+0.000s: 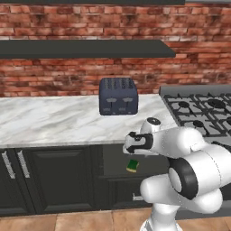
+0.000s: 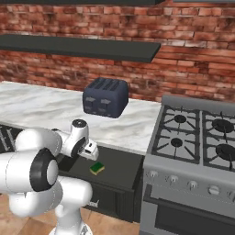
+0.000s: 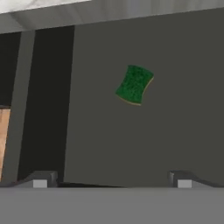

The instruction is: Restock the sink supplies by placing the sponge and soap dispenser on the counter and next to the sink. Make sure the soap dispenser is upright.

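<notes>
The sponge [image 3: 134,84], green on top with a thin yellow edge, lies flat on the dark floor of an open drawer [image 2: 120,170] under the counter [image 1: 54,119]. It also shows below my hand [image 1: 132,166] [image 2: 97,168]. My gripper [image 3: 111,179] hangs above the drawer, pointing down, open with nothing between its fingertips [image 3: 40,180]. It is apart from the sponge, which lies ahead of the fingers. The hand [image 1: 131,148] [image 2: 90,150] sits just off the counter's front edge. The soap dispenser and the sink are out of view.
A dark blue toaster [image 1: 118,96] stands on the counter against the brick wall. A gas stove [image 2: 197,137] adjoins the counter on the right. A dark shelf [image 1: 85,48] runs above. Dark cabinet doors [image 1: 45,180] lie left of the drawer.
</notes>
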### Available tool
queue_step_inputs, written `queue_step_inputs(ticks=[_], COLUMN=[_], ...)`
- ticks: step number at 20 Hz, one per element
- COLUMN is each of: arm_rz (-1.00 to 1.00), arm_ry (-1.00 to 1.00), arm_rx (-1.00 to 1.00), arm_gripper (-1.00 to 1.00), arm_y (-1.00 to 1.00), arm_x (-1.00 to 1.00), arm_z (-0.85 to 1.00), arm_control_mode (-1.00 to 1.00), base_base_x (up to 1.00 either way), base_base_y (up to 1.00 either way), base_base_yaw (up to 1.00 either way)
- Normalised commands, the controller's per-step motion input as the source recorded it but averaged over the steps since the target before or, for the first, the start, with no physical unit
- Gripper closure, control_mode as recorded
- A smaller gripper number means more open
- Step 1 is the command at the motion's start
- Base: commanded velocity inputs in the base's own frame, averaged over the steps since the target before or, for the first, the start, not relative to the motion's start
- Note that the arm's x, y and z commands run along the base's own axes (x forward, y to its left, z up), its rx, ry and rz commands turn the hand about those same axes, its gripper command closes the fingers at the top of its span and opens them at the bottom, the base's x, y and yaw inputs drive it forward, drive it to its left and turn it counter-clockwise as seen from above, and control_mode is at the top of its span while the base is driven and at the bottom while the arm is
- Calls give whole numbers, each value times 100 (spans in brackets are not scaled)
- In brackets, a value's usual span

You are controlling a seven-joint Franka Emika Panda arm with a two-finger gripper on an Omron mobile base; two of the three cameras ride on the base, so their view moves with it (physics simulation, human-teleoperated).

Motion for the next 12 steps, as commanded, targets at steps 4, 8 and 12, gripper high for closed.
queue_step_inputs(ticks=[4, 8, 12], arm_rz=[0, 0, 0], arm_ry=[-4, 0, 0], arm_rx=[0, 0, 0], arm_gripper=[-100, -100, -100], arm_y=[-14, -13, -10], arm_x=[-24, -5, -7], arm_z=[-84, -72, -57], arm_control_mode=[-100, -100, -100], base_base_x=[0, 0, 0], base_base_y=[0, 0, 0], base_base_yaw=[0, 0, 0])
